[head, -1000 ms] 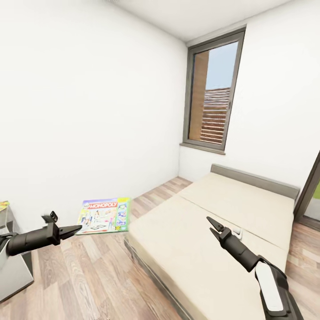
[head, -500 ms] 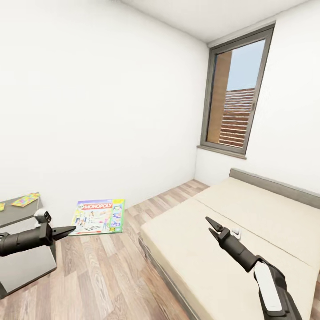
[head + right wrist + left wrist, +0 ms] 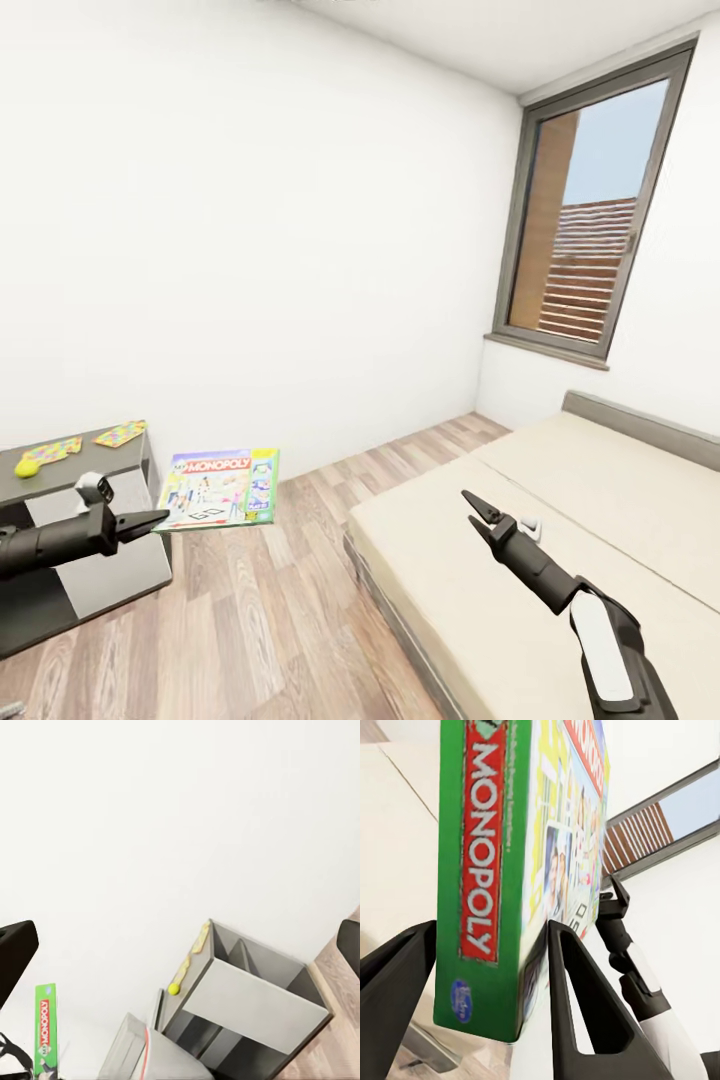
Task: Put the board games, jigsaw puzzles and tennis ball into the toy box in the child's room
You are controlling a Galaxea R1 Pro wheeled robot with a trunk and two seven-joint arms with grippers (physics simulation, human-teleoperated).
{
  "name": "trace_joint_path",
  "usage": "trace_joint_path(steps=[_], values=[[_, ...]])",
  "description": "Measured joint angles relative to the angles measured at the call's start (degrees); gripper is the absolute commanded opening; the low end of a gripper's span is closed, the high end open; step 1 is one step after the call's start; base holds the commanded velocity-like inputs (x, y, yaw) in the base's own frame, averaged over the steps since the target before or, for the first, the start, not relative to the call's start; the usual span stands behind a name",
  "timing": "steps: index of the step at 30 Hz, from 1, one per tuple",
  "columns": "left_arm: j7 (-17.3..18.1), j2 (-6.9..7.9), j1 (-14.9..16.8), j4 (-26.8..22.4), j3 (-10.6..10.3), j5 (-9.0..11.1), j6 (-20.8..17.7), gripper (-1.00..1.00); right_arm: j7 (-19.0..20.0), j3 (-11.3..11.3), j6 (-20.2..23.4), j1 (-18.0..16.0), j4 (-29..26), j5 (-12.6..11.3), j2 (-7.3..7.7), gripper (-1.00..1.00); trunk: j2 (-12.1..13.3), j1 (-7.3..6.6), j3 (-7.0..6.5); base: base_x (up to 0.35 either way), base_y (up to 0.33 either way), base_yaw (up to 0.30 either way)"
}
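Note:
My left gripper point(image 3: 155, 520) is shut on the edge of the Monopoly board game point(image 3: 218, 488), a flat box held level above the wood floor. In the left wrist view the green Monopoly side point(image 3: 484, 870) sits clamped between both fingers of the left gripper point(image 3: 493, 934). My right gripper point(image 3: 478, 508) hangs open and empty over the beige bed point(image 3: 580, 500). At the left stands the table point(image 3: 90, 470) with two jigsaw puzzles point(image 3: 121, 433) point(image 3: 55, 447) and the tennis ball point(image 3: 25, 467) on its dark top. I cannot make out the toy box.
White walls close the room at the back. A tall grey-framed window point(image 3: 590, 220) is at the right above the bed's headboard point(image 3: 640, 425). Wood floor point(image 3: 270, 620) lies between table and bed. In the right wrist view the table point(image 3: 247, 997), ball point(image 3: 174, 988) and Monopoly box point(image 3: 45, 1027) appear.
The whole view has swung left, so the bed and window slid right and the table end with puzzles and ball came into sight. The arms and held box keep their pose.

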State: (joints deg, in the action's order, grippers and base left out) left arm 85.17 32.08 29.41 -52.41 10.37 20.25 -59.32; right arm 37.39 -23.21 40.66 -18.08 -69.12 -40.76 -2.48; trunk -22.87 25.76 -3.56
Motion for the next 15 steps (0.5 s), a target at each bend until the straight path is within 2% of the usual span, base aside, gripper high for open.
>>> trace_joint_path(steps=[15], values=[[0.0,-0.06,0.1,0.1,0.0,0.0,0.0,-1.00,-0.1,-0.1,0.0,0.0,0.6,0.0,0.10,1.00,0.0,0.00,-0.61,0.000,0.000,0.265]])
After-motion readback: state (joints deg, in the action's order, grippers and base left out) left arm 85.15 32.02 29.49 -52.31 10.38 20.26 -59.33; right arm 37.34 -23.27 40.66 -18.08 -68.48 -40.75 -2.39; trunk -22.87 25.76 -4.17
